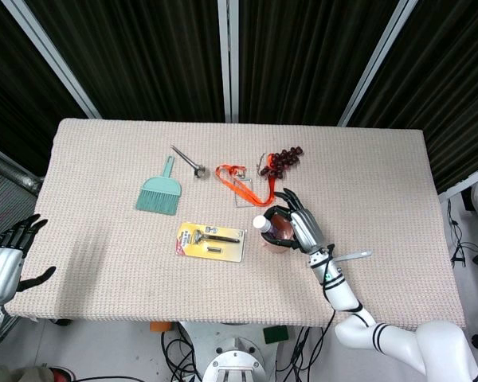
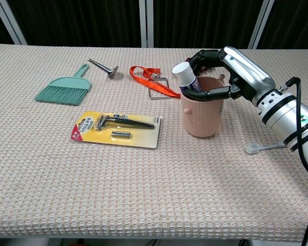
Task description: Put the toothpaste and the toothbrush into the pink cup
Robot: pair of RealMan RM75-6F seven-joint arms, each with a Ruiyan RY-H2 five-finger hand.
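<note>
The pink cup (image 2: pixel 203 117) (image 1: pixel 280 235) stands right of the table's middle. The toothpaste (image 2: pixel 187 78) (image 1: pixel 260 224), a purple tube with a white cap, stands in the cup and leans left, cap above the rim. My right hand (image 2: pixel 231 66) (image 1: pixel 296 220) arches over the cup, thumb and fingers still around the tube's upper part. The pale toothbrush (image 2: pixel 266 147) (image 1: pixel 352 256) lies flat on the table right of the cup, beside my right forearm. My left hand (image 1: pixel 6 259) hangs off the table's left edge, fingers apart, holding nothing.
A yellow razor pack (image 2: pixel 117 128) lies left of the cup. Behind it are a green hand brush (image 2: pixel 64 89), a metal tool (image 2: pixel 104 67) and an orange lanyard (image 2: pixel 154 82). Dark beads (image 1: pixel 284 159) lie behind the cup.
</note>
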